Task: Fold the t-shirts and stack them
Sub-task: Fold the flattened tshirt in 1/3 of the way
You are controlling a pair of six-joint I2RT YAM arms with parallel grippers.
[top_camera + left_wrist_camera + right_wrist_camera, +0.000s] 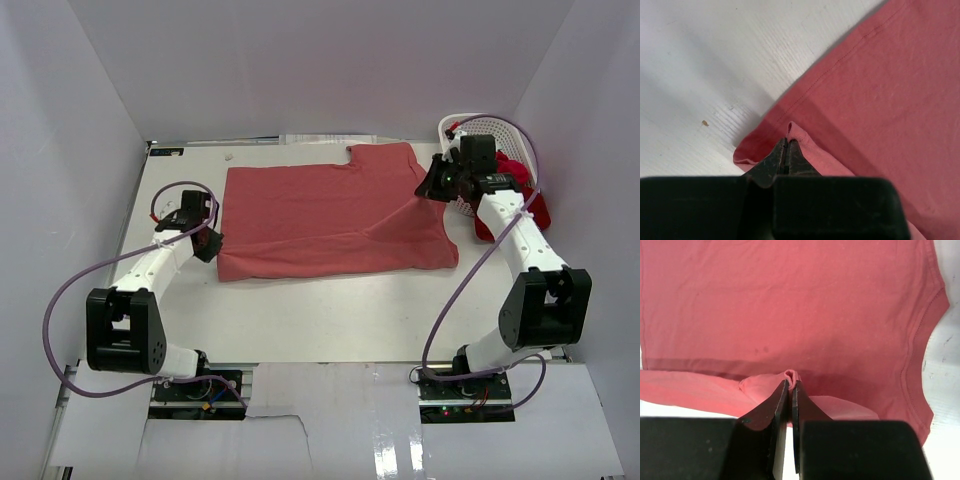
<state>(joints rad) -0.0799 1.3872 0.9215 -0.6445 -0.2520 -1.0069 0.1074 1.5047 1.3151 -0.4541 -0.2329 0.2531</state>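
At opposite edges of salmon t-shirt (330,215): left gripper (788,142), right gripper (791,382) both clamped on thin cloth pinch. Risk: uneven pull, pinch slips, fold skews.

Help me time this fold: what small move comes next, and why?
Probably lower both a little together and let go: the left end effector and right end effector are each shut on a pinched edge of the salmon t-shirt, whose front part is raised and being folded over the rest.

Right gripper (790,385) closed, pinching small raised fold of salmon-red t-shirt (790,305), neckline curve at right, white table (946,390) beyond
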